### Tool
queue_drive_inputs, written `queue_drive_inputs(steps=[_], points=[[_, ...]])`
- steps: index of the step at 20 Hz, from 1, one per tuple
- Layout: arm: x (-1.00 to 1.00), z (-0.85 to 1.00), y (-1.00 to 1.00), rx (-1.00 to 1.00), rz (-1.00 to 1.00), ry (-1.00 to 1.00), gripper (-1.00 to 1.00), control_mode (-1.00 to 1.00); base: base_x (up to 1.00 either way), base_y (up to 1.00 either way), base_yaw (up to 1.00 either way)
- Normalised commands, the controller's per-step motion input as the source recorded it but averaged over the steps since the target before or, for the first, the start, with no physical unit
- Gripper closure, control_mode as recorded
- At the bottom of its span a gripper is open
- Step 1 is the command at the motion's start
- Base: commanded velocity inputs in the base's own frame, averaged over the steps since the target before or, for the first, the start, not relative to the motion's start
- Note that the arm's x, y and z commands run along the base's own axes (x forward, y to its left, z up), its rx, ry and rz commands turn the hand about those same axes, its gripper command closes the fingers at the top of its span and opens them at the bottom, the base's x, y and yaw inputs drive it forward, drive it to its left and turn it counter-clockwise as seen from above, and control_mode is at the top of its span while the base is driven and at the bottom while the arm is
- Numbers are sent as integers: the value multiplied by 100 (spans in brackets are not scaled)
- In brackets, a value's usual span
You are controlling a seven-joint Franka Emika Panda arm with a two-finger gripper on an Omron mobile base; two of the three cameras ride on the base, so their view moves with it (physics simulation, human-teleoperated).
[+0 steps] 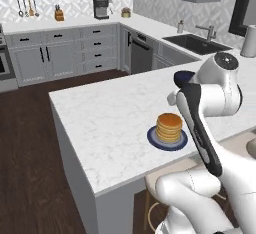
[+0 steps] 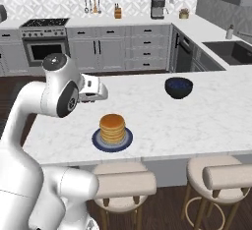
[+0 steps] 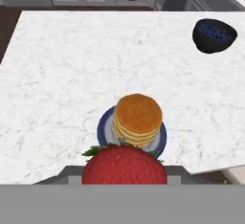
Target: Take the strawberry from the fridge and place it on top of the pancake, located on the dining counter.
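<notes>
While it hangs above the counter (image 3: 57, 74), the end effector (image 3: 124, 173) is pinched narrow around the strawberry (image 3: 124, 165), just short of the pancake (image 3: 138, 117).

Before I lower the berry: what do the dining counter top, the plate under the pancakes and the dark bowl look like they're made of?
Dining counter: looks like polished marble or a marble-look slab, white with fine grey veining. Plate: probably glazed ceramic, smooth dark blue rim. Bowl: likely glazed ceramic too, dark navy with a faint sheen; it could also be plastic. The strawberry sits in the gripper, near the pancake.
</notes>
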Motion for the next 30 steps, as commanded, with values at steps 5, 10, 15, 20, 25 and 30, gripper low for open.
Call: queue_drive_inputs(steps=[5,10,15,20,25,30], points=[[100,-79,-1,-2,-2,61,100,-100,0,0,0],[91,-65,-11,-2,-1,37,100,-100,0,0,0],[63,-60,-33,0,0,6,100,-100,0,0,0],[67,-60,-22,0,0,5,100,-100,0,0,0],[-26,-21,-11,0,0,-1,100,-100,0,0,0],[-18,-6,10,0,-1,0,100,-100,0,0,0]])
